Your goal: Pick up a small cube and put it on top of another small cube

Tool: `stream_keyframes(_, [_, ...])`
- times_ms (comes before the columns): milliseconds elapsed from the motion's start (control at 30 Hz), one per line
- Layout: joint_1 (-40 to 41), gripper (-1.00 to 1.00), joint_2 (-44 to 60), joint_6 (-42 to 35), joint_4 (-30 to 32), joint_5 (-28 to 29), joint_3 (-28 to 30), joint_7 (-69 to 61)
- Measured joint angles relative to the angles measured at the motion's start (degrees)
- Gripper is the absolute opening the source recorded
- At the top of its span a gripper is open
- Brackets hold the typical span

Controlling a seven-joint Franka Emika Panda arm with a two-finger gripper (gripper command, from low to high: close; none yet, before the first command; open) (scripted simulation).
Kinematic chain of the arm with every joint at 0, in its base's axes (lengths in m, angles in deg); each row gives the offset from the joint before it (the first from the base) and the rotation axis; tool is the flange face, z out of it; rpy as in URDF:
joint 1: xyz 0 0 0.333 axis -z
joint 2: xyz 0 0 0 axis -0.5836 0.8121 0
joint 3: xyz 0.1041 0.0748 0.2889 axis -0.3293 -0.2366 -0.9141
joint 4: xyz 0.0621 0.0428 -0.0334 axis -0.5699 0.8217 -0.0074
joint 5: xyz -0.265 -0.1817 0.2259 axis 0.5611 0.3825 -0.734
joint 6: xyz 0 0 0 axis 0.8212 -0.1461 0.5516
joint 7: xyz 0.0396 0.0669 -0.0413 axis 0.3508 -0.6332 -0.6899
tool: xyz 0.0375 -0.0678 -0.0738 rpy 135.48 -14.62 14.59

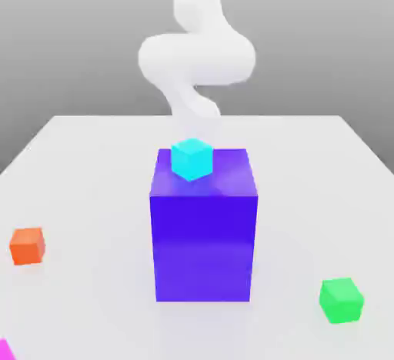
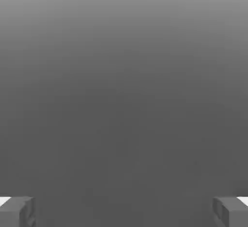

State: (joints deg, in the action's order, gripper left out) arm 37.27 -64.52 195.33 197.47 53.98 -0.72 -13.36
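Approaching a cube: likely the step in hand; the arm [image 1: 198, 58] is standing beyond the big blue block [image 1: 204, 247], towards 12 o'clock in the exterior view.
Gripper [image 2: 124, 212]: its two fingers are standing wide apart and gripping nothing.
Good handling: choosing one loose cube, centring above it, turning the fingers square to its faces and lowering straight down would be serving best before closing gently.
Cyan cube [image 1: 191, 160]: appearing to be resting on the blue block's top, a little towards 9 o'clock from its middle.
Orange cube [image 1: 28, 246]: lying on the white table [image 1: 292, 197], well apart from the block at 9 o'clock.
Green cube [image 1: 341, 301]: lying on the table at the block's 4 o'clock, slightly turned.
Magenta cube [image 1: 5, 351]: peeking in at 8 o'clock, mostly cut off.
Obstacle: the tall block is standing between the arm and the nearer cubes, so lifting high and swinging around it would be avoiding a knock.
Which cube is going where: not telling from here.
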Motion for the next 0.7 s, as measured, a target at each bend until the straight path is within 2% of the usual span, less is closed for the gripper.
stream_keyframes(400, [6.4, 0.0, 25.3, 4.8, -4.8, 0.8, 3.1, 7.1])
stream_keyframes(700, [11.2, 0.0, 44.0, 8.4, -8.4, -1.3, 6.4, 10.5])
